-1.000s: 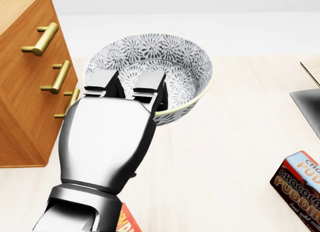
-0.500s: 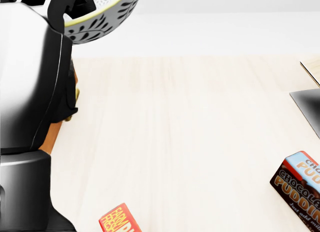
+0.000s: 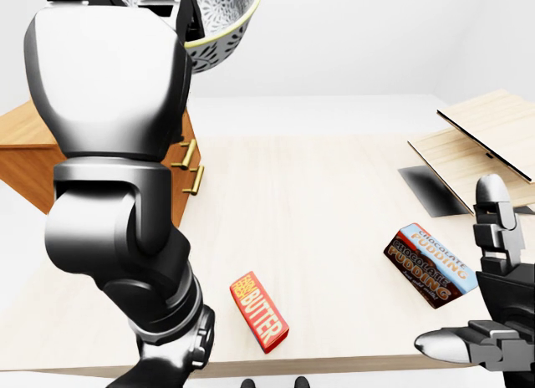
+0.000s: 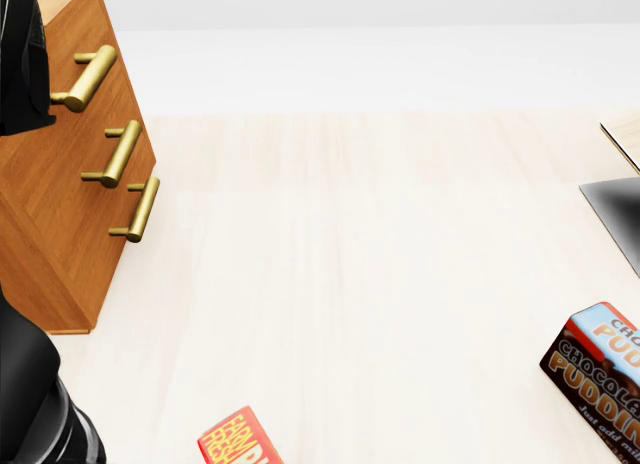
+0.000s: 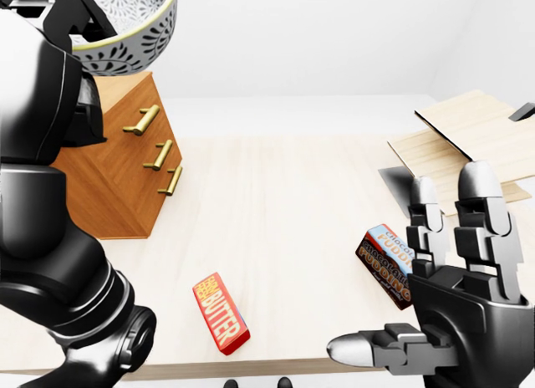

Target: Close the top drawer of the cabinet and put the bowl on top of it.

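Bowl [image 5: 125, 24] has risen above the cabinet [image 4: 60, 214], rim pinched in the left hand [image 3: 109, 70]; right hand [image 5: 460, 279] spread open.

Right-eye view, 11 o'clock: the bowl [image 5: 125, 37] is showing a grey-white floral pattern and yellow rim. The cabinet [image 4: 60, 214] is showing orange-brown wood grain, handles [image 4: 119, 155] brass.

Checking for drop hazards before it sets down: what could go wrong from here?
The left hand pinches the bowl only at its rim, tilted and high, so it may slip. The arm hides much of the top of the cabinet, so the bowl could land on an edge.
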{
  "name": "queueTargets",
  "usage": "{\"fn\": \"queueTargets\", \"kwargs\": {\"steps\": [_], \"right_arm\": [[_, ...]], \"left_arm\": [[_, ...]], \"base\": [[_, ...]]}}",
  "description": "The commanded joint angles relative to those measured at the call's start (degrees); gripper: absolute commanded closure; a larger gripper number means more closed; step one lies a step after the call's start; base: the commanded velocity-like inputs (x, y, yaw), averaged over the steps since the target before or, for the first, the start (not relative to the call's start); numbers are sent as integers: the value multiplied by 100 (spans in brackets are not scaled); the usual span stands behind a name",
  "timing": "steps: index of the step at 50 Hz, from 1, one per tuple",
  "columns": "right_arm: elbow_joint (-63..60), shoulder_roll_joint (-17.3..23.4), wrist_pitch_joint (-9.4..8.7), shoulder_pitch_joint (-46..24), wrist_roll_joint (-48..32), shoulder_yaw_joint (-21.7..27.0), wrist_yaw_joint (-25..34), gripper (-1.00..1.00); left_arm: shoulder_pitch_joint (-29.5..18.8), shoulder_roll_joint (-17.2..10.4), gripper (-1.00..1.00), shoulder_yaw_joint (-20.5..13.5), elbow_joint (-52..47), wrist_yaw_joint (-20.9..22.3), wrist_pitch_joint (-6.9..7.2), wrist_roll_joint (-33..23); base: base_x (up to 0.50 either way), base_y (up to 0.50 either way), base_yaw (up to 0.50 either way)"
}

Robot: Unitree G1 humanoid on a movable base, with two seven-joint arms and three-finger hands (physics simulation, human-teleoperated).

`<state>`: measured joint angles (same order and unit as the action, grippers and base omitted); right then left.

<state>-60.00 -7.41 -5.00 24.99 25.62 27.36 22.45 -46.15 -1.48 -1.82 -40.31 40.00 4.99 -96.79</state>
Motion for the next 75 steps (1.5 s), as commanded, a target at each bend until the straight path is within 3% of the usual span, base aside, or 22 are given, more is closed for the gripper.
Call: {"fn": "queueTargets", "kwargs": {"steps": [1,6,30,43,50,58,75], "right_arm": [[0,-52,0,-35,-82,-19,50,-100],[0,-115,0,-59,-205,-88,97,-100],[0,-276,0,-138,-533,-236,218,-100],[21,-340,0,-168,-684,-317,263,-100],[26,-362,0,-169,-688,-305,280,-100],[96,-380,0,-139,-819,-439,311,-100],[101,-366,0,-100,-794,-445,322,-100]], "left_arm": [[-171,-781,100,-340,474,0,1,987],[-309,-1207,100,-540,870,0,1,1354],[-611,-2492,100,-956,2531,-36,1,2886],[-806,-2858,100,-967,3634,-1054,1,3769],[-1131,-3202,100,-1019,4254,-1421,1,4148],[-1311,-3511,100,-1107,5176,-2170,1,4801],[-1878,-3849,100,-960,6861,-3091,1,5312]], "base": [[0,0,0],[0,0,0],[0,0,0],[0,0,0],[0,0,0],[0,0,0],[0,0,0]]}}
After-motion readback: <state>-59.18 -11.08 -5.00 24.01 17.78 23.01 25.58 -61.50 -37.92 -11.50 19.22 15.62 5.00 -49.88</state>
